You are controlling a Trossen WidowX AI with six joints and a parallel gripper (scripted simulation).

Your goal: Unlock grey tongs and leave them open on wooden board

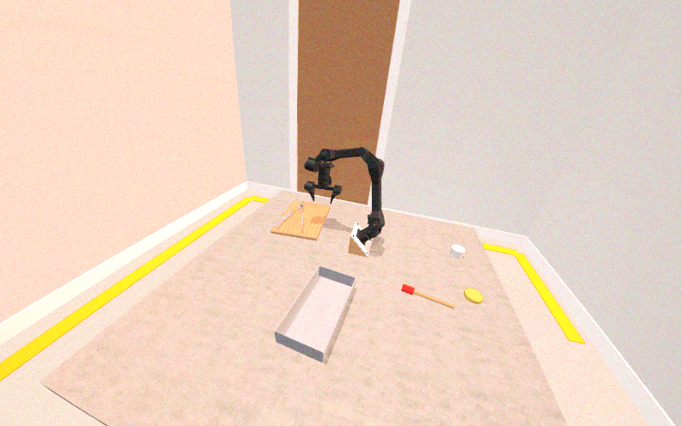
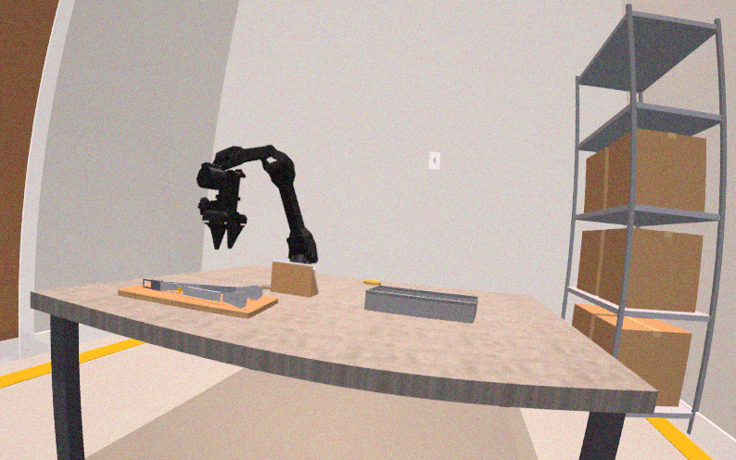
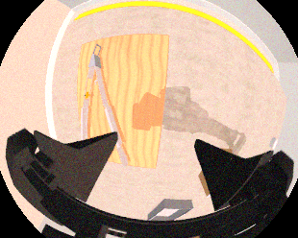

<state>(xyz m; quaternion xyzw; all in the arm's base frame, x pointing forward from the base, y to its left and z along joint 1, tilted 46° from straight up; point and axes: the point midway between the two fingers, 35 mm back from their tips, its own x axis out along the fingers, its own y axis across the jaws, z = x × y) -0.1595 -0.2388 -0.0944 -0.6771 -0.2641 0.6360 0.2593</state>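
The grey tongs [image 1: 291,216] [image 2: 205,291] [image 3: 109,104] lie flat on the wooden board [image 1: 313,224] [image 2: 188,303] [image 3: 147,63], at its left side. In the wrist view their arms spread in a V from the hinge at the far end. My gripper [image 1: 321,199] [image 2: 226,242] [image 3: 156,141] is open and empty. It hangs well above the board's right part, apart from the tongs. The grey roasting tin [image 1: 301,346] [image 2: 420,302] [image 3: 171,208] stands empty in the middle of the table.
A wooden wedge [image 1: 357,246] [image 2: 293,278] stands at the arm's base. A red-headed spatula [image 1: 426,295], a yellow disc [image 1: 473,295] and a white cup [image 1: 457,251] lie to the right. A shelf with boxes [image 2: 645,217] stands beyond the table.
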